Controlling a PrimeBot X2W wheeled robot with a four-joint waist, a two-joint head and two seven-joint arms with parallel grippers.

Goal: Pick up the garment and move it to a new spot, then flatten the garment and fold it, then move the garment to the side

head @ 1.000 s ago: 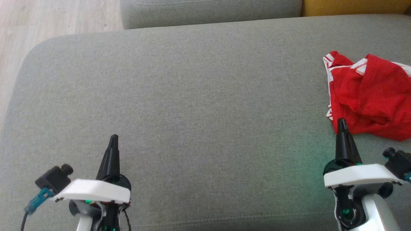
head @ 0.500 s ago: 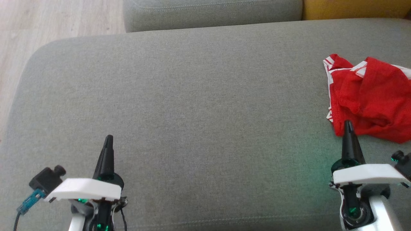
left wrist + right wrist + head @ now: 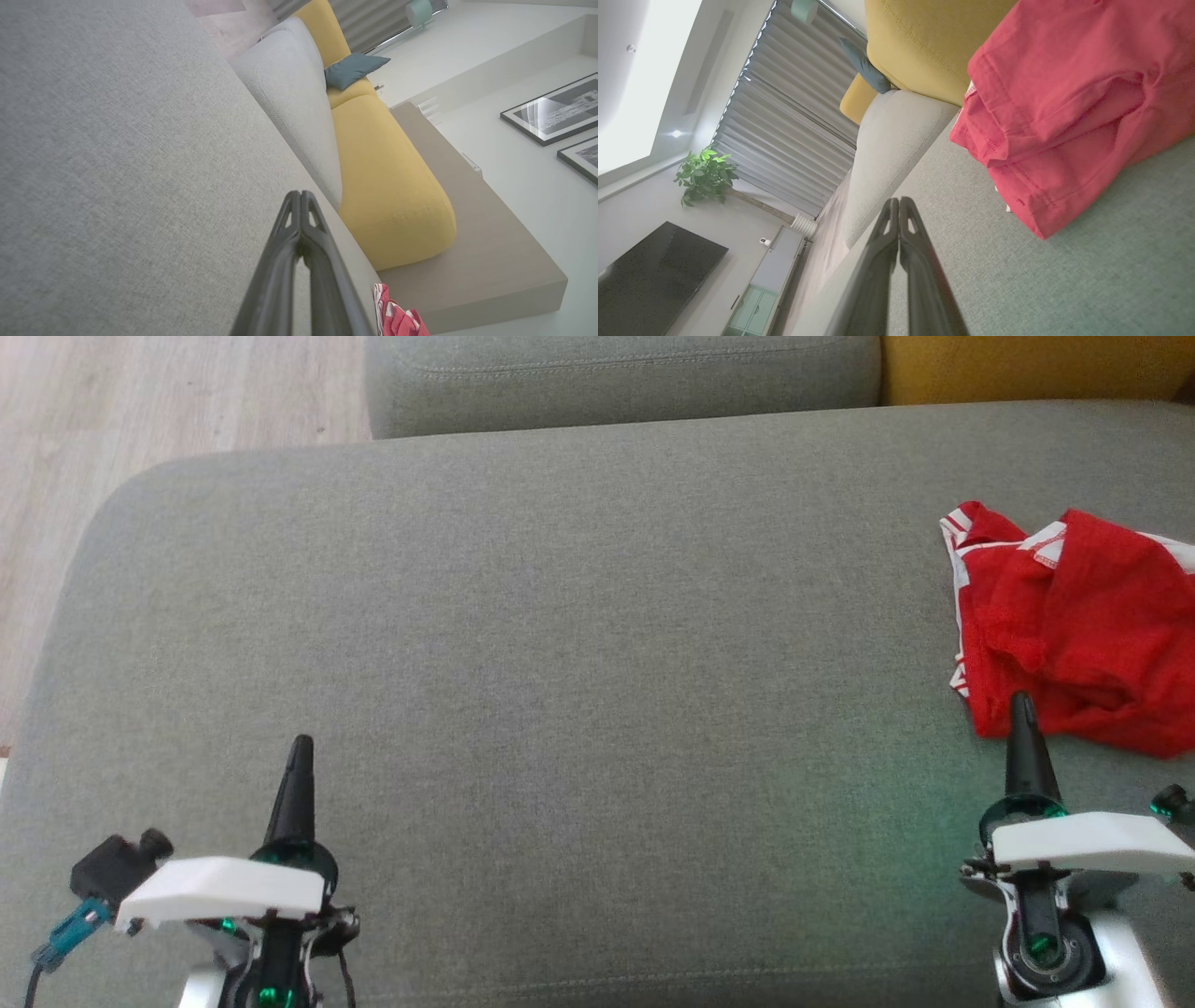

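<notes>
A crumpled red garment (image 3: 1074,625) with white trim lies at the right edge of the grey sofa cushion (image 3: 560,644). It also appears in the right wrist view as the red garment (image 3: 1073,107), and a corner of the garment (image 3: 397,317) peeks in at the bottom of the left wrist view. My right gripper (image 3: 1022,702) is shut and empty, its tip just before the garment's near edge. At the lower left my left gripper (image 3: 301,745) is shut and empty, far from the cloth. Both fingertip pairs meet in the wrist views: left gripper (image 3: 300,193), right gripper (image 3: 899,200).
A grey back cushion (image 3: 616,373) and a yellow cushion (image 3: 1027,364) border the far side. Wooden floor (image 3: 140,401) lies beyond the seat's rounded left corner. A blue pillow (image 3: 352,70) rests farther along the sofa.
The head view has shifted, so the cushion and garment sit lower in the picture. Both grippers have barely moved and stay shut. The garment lies as before.
</notes>
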